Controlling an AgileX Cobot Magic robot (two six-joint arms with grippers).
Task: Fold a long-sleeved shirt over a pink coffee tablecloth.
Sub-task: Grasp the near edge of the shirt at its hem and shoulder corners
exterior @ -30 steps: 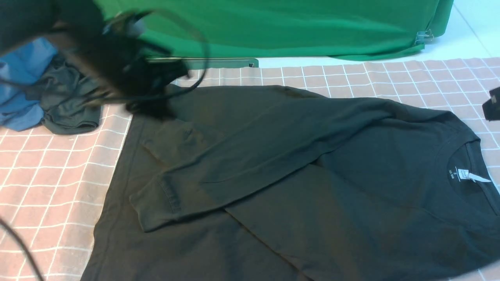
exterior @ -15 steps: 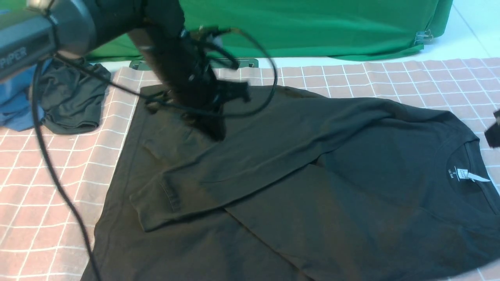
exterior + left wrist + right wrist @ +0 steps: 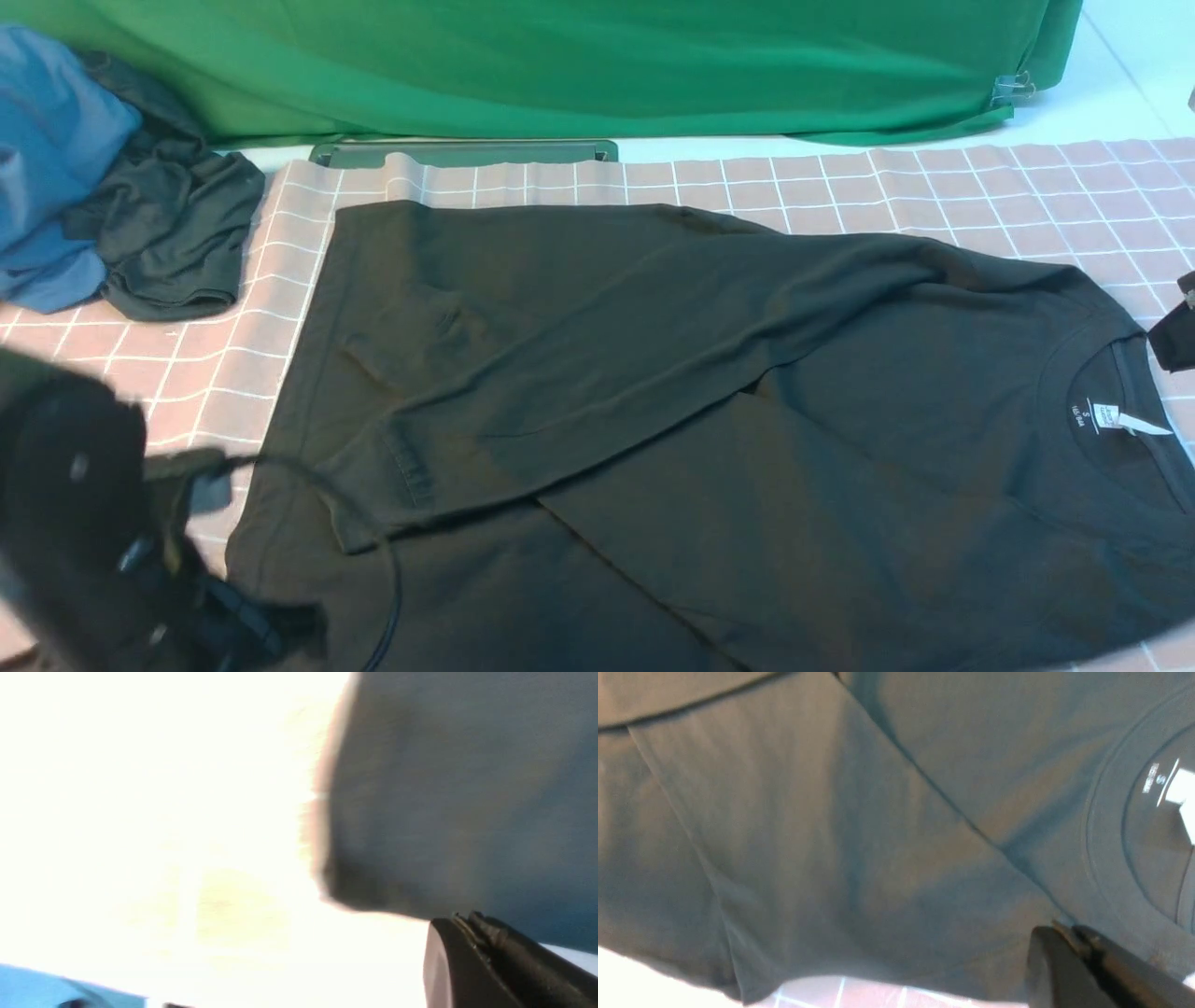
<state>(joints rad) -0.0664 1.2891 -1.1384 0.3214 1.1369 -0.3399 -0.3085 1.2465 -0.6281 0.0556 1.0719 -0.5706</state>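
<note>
The black long-sleeved shirt (image 3: 709, 420) lies flat on the pink coffee tablecloth (image 3: 980, 196), neck to the right, white neck label (image 3: 1125, 420) showing. One sleeve is folded across the body with its cuff (image 3: 373, 485) near the hem. My left arm (image 3: 93, 541) is a dark blur at the near left, beside the shirt's hem corner. In the left wrist view my left gripper (image 3: 465, 918) is shut on nothing, with dark cloth (image 3: 444, 788) beyond it. At the right edge, beside the collar, my right gripper (image 3: 1178, 329) is shut and empty, hovering over the shirt (image 3: 878, 835).
A blue garment (image 3: 51, 168) and a dark grey-green garment (image 3: 168, 233) are heaped at the far left. A green cloth (image 3: 607, 65) hangs across the back, with a dark green tray (image 3: 467, 152) at its foot.
My left arm swung from the far left, over the shirt's hem side, down to the near left corner. The right gripper shifted slightly lower at the right edge. The shirt lies as before.
</note>
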